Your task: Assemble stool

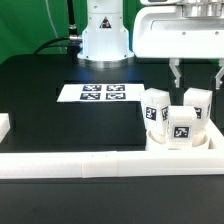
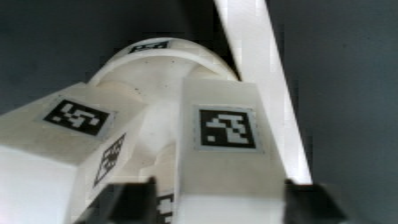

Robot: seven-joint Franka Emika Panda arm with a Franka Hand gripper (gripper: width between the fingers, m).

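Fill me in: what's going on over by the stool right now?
The arm's gripper hangs open just above the stool, holding nothing. The three legs stand upright and close together on the round seat, tags facing out, at the exterior view's right beside the long white rail. Whether every leg is fully seated cannot be told. The marker board lies flat farther back, apart from the stool.

Table (image 1: 40,110): marker board (image 1: 103,93), rails (image 1: 80,163), stool (image 1: 180,128)
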